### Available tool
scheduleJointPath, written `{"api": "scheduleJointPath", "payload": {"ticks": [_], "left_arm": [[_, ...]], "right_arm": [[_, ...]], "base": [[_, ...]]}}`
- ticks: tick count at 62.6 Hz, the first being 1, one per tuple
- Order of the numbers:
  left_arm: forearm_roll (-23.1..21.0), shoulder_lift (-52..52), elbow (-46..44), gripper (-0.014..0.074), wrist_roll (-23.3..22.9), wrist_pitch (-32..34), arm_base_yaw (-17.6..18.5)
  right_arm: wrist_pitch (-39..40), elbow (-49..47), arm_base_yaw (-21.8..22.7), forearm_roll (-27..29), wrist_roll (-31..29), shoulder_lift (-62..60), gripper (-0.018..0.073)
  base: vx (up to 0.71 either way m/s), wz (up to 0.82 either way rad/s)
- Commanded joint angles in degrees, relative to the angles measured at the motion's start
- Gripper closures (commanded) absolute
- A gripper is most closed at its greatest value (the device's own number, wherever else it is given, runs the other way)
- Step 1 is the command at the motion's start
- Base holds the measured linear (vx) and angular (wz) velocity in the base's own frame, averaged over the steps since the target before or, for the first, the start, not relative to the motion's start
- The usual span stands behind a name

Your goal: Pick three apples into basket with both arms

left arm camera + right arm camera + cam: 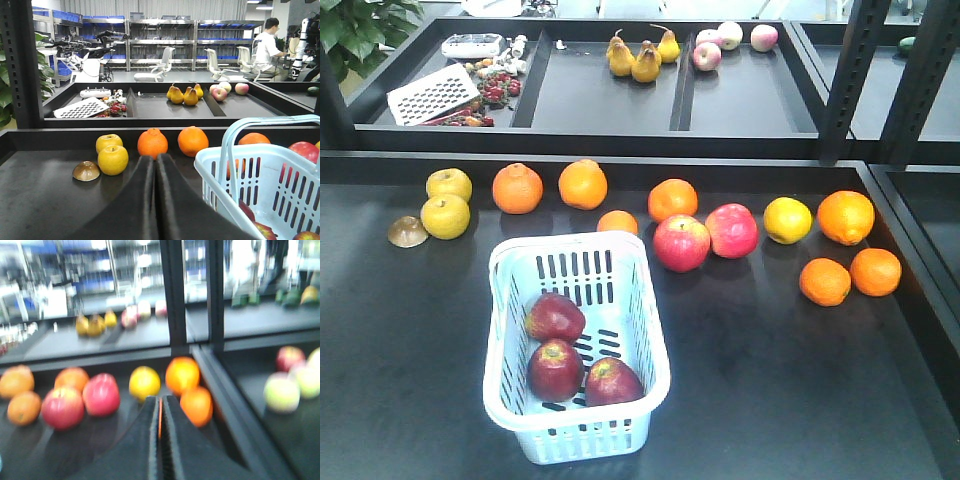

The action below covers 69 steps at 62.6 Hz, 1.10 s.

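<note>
Look near first: the basket (655, 330) sits at the near middle of the table (800, 380), and all three apples (555, 317) (555, 368) (613, 382) lie inside it, at its near end. So the job looks done to me.

Your left gripper (156, 165) is closed, its two fingers pressed together, with nothing in it. It sits low, just left of the basket. Your right gripper (160, 407) is almost closed too, with only a thin gap, and it holds nothing. That view is blurry.

What could go wrong? If you swing the left arm to the right, it could bump the basket wall or catch the thin handle (235, 145) and tip the basket.

A bit farther back, the lighter apples (681, 242) and oranges (518, 188) lie loose in a row. A low sweep of the right arm could knock them rolling. Do not grab one by mistake; they are not yours to pick.
</note>
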<state>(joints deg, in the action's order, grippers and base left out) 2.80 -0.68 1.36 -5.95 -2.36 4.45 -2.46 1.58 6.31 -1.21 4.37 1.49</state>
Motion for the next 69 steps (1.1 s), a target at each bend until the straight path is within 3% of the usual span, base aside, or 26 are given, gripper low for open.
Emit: {"api": "scheduleJointPath", "payload": {"ticks": [1, 16, 69], "left_arm": [[-0.55, -0.92, 0.40, 0.0603, -0.48, 4.30, -0.11], [-0.55, -0.92, 0.40, 0.0603, -0.48, 4.30, -0.11], [-0.55, -0.92, 0.40, 0.0603, -0.48, 4.30, -0.11]], "right_arm": [[4.83, 0.79, 0.33, -5.22, 2.74, -2.54, 0.0568], [6.01, 0.83, 0.33, -6.46, 7.34, -2.91, 0.0568], [5.96, 0.83, 0.33, -6.46, 7.34, -2.91, 0.0568]], "base": [[0.00, 0.00], [0.00, 0.00], [0.00, 0.00]]}}
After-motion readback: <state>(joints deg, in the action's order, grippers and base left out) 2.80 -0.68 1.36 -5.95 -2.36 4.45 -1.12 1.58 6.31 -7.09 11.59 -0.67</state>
